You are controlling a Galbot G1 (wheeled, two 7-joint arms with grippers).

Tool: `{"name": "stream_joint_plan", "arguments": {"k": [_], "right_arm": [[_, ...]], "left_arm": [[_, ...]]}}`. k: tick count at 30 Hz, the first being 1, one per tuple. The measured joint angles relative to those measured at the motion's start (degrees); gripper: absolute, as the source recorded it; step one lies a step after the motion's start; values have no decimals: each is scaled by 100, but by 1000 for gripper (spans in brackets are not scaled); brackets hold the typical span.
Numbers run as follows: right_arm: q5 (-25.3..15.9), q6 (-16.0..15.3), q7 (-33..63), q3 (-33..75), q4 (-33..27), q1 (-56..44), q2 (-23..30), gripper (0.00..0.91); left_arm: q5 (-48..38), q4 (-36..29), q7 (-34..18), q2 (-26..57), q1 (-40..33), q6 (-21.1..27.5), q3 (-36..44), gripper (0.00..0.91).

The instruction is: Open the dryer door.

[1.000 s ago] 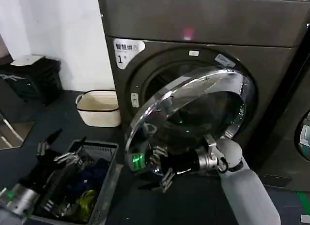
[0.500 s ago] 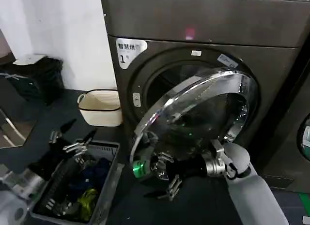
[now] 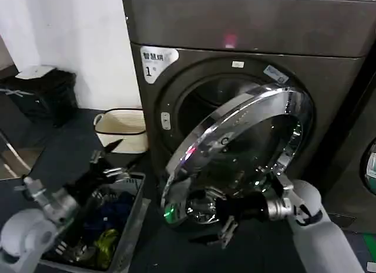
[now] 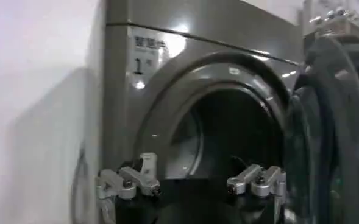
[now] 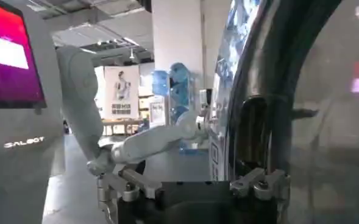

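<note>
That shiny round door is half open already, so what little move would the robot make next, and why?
Probably the right gripper, open at the lower edge of the dryer door, keeps drawing it outward. The door stands only partly swung from the dryer, still covering much of the drum hole. The left gripper waits over the basket.

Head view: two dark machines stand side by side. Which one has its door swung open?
The dryer with the white "1" sticker: its chrome-ringed dryer door stands ajar by the right gripper. The neighbouring machine at the right edge has no such sticker.

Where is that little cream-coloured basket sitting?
In the head view, the cream basket sits on the floor left of the dryer, against the white wall.
</note>
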Motion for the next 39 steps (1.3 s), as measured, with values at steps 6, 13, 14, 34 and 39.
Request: {"name": "stream_joint_plan", "arguments": {"k": [6, 13, 14, 34, 39], "right_arm": [[-265, 299, 3, 665, 0, -440, 28, 907], [-108, 337, 6, 1510, 88, -816, 241, 907], [-64, 340, 7, 1654, 102, -866, 271, 907], [599, 768, 1495, 3826, 304, -1619, 577, 907], [816, 835, 1838, 4351, 316, -1740, 605, 907]], "left_arm": [[-18, 131, 115, -14, -391, 2, 557, 907], [-57, 169, 133, -2, -697, 76, 1004, 907], [-56, 173, 159, 4, -736, 75, 1068, 907], [176, 71, 765, -64, -956, 96, 1878, 907], [174, -25, 796, -65, -968, 112, 2031, 907]]}}
